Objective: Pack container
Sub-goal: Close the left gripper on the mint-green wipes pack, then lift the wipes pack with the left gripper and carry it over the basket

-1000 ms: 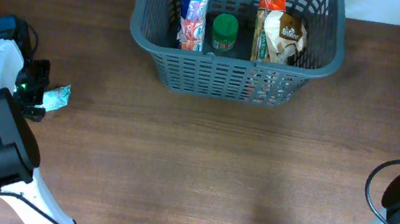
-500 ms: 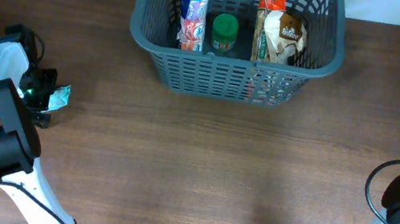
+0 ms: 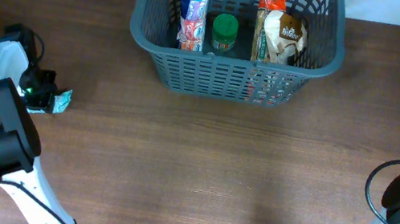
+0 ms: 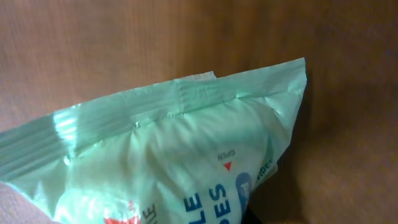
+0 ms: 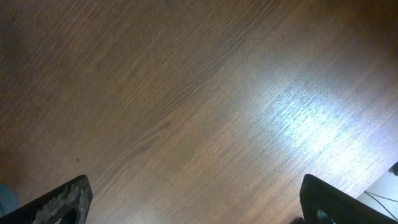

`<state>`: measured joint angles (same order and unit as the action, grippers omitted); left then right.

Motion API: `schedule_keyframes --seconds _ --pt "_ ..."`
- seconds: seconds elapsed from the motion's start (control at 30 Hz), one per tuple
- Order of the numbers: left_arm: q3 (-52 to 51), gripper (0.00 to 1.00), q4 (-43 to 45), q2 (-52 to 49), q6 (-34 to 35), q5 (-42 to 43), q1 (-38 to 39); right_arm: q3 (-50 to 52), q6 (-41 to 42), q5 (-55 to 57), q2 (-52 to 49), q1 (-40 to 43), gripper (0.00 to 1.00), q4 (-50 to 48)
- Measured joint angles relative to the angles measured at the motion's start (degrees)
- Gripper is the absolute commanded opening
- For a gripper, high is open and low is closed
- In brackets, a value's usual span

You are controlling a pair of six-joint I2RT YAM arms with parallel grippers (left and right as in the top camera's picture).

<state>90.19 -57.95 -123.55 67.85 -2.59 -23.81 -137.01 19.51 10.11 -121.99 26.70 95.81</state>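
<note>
At far left of the table (image 3: pixel 189 175), clamping a pale green wipes packet (image 3: pixel 60 101) with the left gripper (image 3: pixel 43 94), jaws drawn almost fully together. Lying well apart from the container (image 3: pixel 222 79), set at the far middle edge, ahead and to the right of this gripper, and carrying a green-lidded jar (image 3: pixel 224 33), a snack bag (image 3: pixel 280 36) and tall packets (image 3: pixel 193 5). Hovering the right gripper (image 5: pixel 193 205) over bare wood, fingers spread wide, gripping nothing.
</note>
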Motion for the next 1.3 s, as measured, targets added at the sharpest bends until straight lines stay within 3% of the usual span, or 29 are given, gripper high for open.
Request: schedule_keyframes --seconds 0.17,0.4,0.53,0.63,0.83,1.3 --pt "10.1 0.01 -3.9 -0.7 -8.7 0.0 2.8 0.0 0.0 0.0 0.0 0.0 0.99 0.0" --pt "39.6 0.02 -4.3 2.7 -21.6 -2.0 9.8 0.0 0.0 0.2 0.0 0.0 0.99 0.0" --pt "55.9 0.02 -2.5 6.8 -31.4 -2.7 18.9 0.0 0.0 0.2 0.0 0.0 0.99 0.0" --pt "62.8 0.02 0.1 9.9 -38.7 -3.9 29.8 0.0 0.0 0.2 0.0 0.0 0.99 0.0" --pt "64.3 0.02 4.2 10.1 -45.9 -9.0 45.0 0.0 0.0 0.2 0.0 0.0 0.99 0.0" --pt "63.5 0.02 4.4 -9.1 -48.4 -10.8 47.4 0.0 0.0 0.2 0.0 0.0 0.99 0.0"
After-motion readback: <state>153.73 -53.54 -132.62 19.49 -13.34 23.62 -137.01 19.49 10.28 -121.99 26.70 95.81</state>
